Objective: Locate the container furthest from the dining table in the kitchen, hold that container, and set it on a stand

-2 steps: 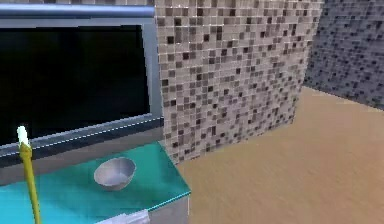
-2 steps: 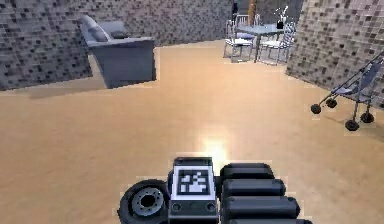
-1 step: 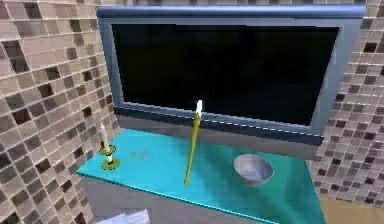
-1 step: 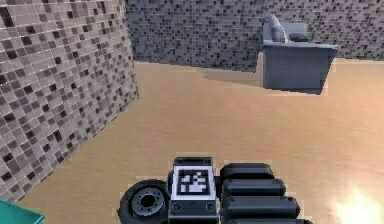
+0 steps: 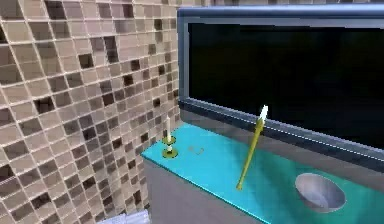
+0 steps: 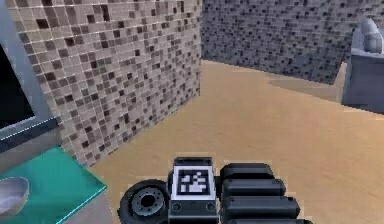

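1. The grey bowl point(image 5: 320, 191), taken to be the container, is seen on the teal worktop point(image 5: 210, 175), far from its end corner. It could be knocked off if the pincer point(image 6: 146, 204) is pushed in too fast.
2. The tilted yellow stick point(image 5: 250, 150) is stood between the bowl and that corner. It could be bumped and tipped over.
3. Whether anything is held by the pincer cannot be told.
4. Counted: one bowl, one yellow stick, two small gold things point(image 5: 170, 146) by the end corner, and one dark screen point(image 5: 290, 60).

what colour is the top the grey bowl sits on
Teal top, seen best in the forward view.
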Controlling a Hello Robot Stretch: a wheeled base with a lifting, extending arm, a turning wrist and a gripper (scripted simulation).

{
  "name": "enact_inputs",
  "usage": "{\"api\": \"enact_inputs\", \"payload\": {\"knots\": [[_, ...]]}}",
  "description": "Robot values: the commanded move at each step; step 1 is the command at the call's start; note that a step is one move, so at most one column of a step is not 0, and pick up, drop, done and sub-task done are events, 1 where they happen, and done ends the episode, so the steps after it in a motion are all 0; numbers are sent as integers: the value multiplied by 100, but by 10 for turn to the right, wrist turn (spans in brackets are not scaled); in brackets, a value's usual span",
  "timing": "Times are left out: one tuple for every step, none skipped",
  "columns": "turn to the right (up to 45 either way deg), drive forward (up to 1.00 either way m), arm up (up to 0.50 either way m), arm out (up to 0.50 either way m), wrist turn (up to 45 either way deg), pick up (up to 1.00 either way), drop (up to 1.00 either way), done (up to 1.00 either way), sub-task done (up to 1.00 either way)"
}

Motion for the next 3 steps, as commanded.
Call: {"api": "enact_inputs", "payload": {"knots": [[450,0,0,0,0,0,0,0,0],[120,0,0,0,0,0,0,0,0],[-150,0,0,0,0,0,0,0,0]]}}
